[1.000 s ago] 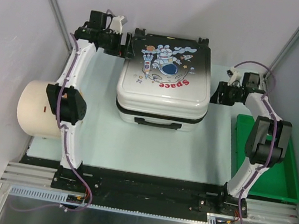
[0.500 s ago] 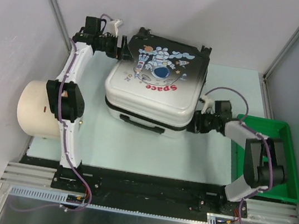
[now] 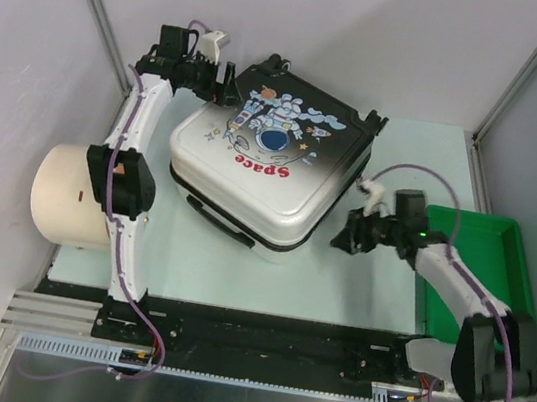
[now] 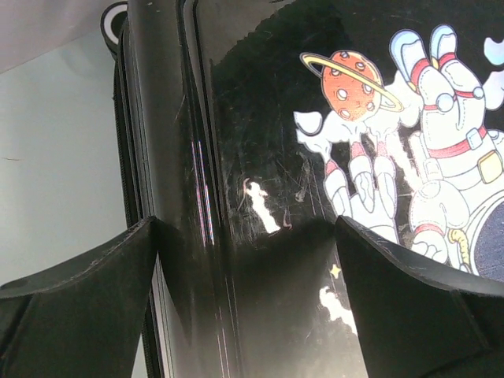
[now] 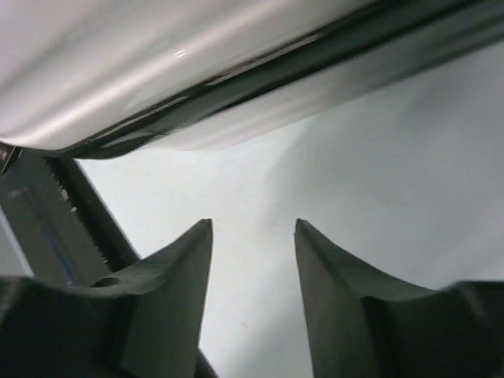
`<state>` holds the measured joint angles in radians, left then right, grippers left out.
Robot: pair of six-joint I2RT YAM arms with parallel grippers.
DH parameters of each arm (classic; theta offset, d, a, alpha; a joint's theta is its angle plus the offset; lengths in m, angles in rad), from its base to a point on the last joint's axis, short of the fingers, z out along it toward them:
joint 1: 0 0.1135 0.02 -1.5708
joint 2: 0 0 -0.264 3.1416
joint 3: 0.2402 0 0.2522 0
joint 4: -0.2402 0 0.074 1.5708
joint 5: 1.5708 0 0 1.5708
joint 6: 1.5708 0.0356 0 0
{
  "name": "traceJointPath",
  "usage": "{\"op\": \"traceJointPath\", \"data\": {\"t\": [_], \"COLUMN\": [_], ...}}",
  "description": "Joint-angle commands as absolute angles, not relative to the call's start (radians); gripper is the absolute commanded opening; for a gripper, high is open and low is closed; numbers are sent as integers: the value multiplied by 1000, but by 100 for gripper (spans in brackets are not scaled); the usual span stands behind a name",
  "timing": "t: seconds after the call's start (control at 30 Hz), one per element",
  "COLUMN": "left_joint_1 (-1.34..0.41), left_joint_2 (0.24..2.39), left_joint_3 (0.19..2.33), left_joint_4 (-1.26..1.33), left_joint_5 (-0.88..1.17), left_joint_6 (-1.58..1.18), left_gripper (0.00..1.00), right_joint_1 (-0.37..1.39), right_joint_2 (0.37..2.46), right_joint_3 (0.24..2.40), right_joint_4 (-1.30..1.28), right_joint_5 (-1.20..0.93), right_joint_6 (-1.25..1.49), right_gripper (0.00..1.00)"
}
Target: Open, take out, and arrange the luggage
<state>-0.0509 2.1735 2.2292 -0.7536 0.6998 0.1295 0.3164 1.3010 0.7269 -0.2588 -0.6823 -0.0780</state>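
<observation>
Across the whole workspace, table [image 3: 377, 288]: its pale green top is carrying everything, with both arm bases sitting at its near edge.
Suitcase [image 3: 264, 165]: it is lying closed in the middle of the table, toward the far side, with the astronaut print facing up. It is sitting askew, its black end pointing far and right and its white end pointing near and left. Its black handle [image 3: 217, 222] is showing on the near-left side.
Beige cylinder [image 3: 62, 195]: it is lying at the left edge of the table, well apart from the suitcase and partly hidden behind the left arm.
Green bin [image 3: 488, 254]: it is sitting at the right edge of the table, with the right arm reaching across its near-left corner.
Left gripper [image 3: 227, 84]: it is hovering at the suitcase's far-left corner. In the wrist view its jaws [image 4: 244, 224] are standing spread wide over the glossy black shell and its side seam, pinching nothing; whether the fingers are touching the shell I cannot tell.
Right gripper [image 3: 344, 238]: it is reaching in low, just beside the suitcase's near-right corner. Its jaws [image 5: 253, 224] are standing apart with only bare table showing between them, and the white shell and dark seam are crossing just beyond the fingertips.
</observation>
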Motion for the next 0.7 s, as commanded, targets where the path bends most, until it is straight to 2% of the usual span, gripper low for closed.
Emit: {"op": "traceJointPath", "data": {"t": [0.0,0.1,0.17,0.23,0.37,0.43,0.5,0.67], "left_joint_1": [-163,-134,-127,-129,-127,-94,-68,-29], "left_joint_2": [2169,2102,2001,1923,1742,1694,1625,1575], "left_joint_3": [2387,2465,2401,2271,2056,1926,1799,1729], "left_joint_4": [-877,-877,-877,-877,-876,-877,-865,-784], "left_joint_5": [818,784,779,781,685,681,721,686], "left_joint_6": [218,271,332,353,264,212,144,111], "left_gripper": [93,98,100,100,100,100,100,100], "right_joint_1": [59,-59,-127,-170,-176,-176,-173,-149], "right_joint_2": [1123,1048,1069,1110,1286,1339,1373,1376], "right_joint_3": [775,775,778,808,893,952,980,980], "right_joint_4": [-342,-284,-214,-128,-64,-80,-95,-149], "right_joint_5": [-775,-767,-732,-750,-820,-891,-928,-989], "right_joint_6": [-253,-311,-292,-278,-278,-291,-310,-391], "right_gripper": [59,62,65,72,80,80,75,74]}}
